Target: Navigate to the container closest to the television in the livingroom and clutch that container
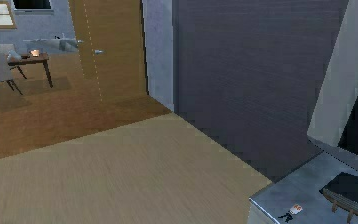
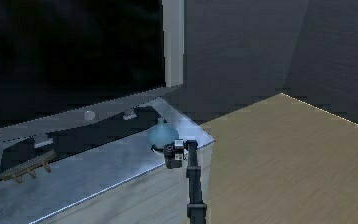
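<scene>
In the arm side view, the dark two-fingered gripper (image 2: pixel 169 153) shows against the corner of the glossy grey television stand (image 2: pixel 97 180). A small pale blue rounded thing (image 2: pixel 163 133) rests on the stand at the gripper's 11 o'clock, beneath the large black-screened television (image 2: pixel 77 55). I cannot tell the fingers' spread, or whether they touch or hold it.

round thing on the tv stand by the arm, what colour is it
The round thing is pale blue; the arm side view shows it best.

one television (image 2: pixel 77 50), one bluish round object (image 2: pixel 164 133)
</scene>
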